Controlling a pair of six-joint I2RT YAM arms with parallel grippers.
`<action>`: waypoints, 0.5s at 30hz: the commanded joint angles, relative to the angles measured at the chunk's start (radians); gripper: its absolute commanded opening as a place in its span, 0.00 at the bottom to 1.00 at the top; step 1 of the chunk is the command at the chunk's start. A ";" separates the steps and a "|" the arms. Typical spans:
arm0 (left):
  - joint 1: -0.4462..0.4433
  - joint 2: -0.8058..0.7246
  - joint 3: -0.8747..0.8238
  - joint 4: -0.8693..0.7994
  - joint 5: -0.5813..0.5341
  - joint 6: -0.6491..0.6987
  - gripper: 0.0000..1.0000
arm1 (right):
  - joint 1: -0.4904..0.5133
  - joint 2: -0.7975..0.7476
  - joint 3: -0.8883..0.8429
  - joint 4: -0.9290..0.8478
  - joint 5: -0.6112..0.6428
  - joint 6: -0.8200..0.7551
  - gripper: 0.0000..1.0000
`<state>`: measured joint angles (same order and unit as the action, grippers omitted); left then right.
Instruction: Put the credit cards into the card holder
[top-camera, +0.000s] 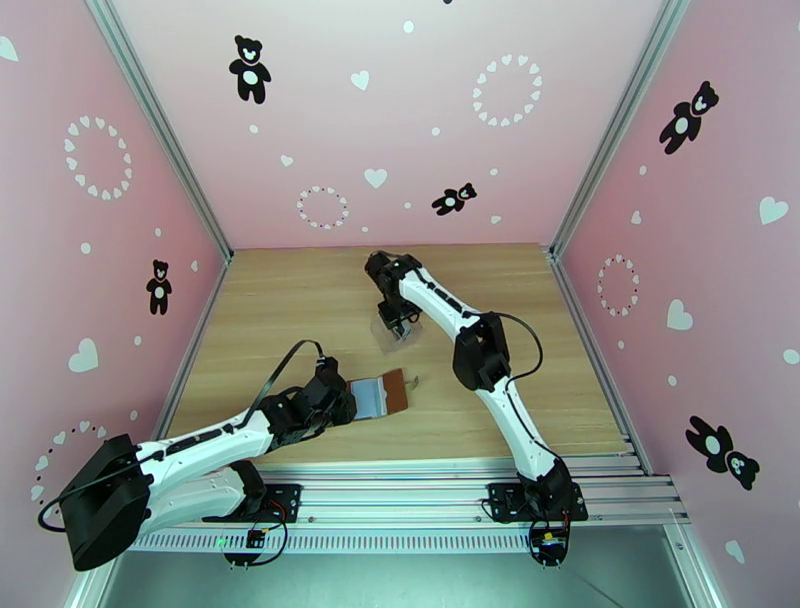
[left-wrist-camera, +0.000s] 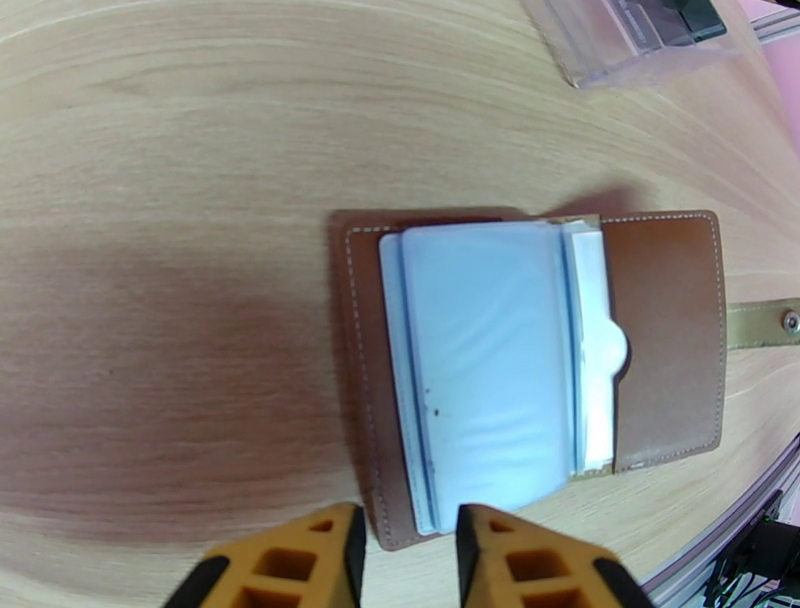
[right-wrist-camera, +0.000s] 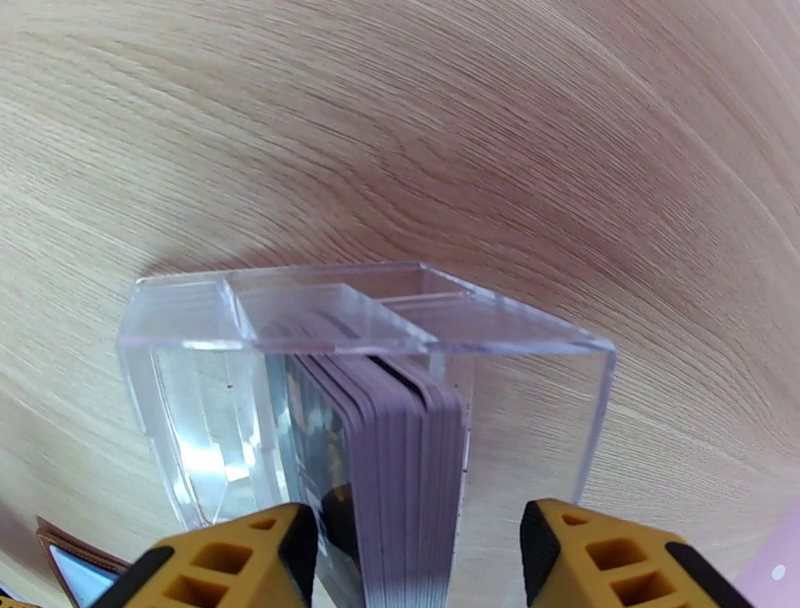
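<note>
I'm at the pick-up step: no card has left the stack yet. My right tool (right-wrist-camera: 418, 550) hangs over the clear case (right-wrist-camera: 180, 330), which stands near the middle of the counter (top-camera: 300, 290), farther from the near edge than the wallet. The credit cards (right-wrist-camera: 400, 450) stand on edge inside it, packed in one dark stack. The tool's jaws are apart, one finger to each side of the stack. The left finger is close against the cards and the right one has a clear gap to them. Nothing is gripped there.

The card holder (left-wrist-camera: 670, 330) lies open and flat toward the near edge of the counter, left of the case, with its pale see-through pockets facing up and its snap tab (left-wrist-camera: 765, 322) trailing off the right flap. My left tool (left-wrist-camera: 405, 560) has its jaws drawn narrow with the wallet's near edge running in between them. I judge it is not gripping that edge and the wallet lies open by itself.

Next I need to close the right jaws on a card, ideally just one from the outside of the stack, and lift it straight up clear of the case wall. The tight packing is my worry, since a grip this wide could take several cards.
</note>
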<state>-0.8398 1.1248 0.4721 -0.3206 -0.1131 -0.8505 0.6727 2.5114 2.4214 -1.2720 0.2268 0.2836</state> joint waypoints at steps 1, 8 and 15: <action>0.005 0.008 0.003 0.023 0.008 -0.007 0.31 | 0.007 0.055 0.034 -0.059 0.064 -0.008 0.59; 0.005 0.003 0.000 0.022 0.007 -0.009 0.31 | 0.007 0.038 0.038 -0.064 0.119 -0.013 0.59; 0.005 0.003 -0.001 0.023 0.006 -0.009 0.31 | 0.007 -0.008 0.040 -0.060 0.180 -0.015 0.58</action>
<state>-0.8398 1.1259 0.4721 -0.3058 -0.1127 -0.8505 0.6785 2.5206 2.4325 -1.3041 0.3443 0.2764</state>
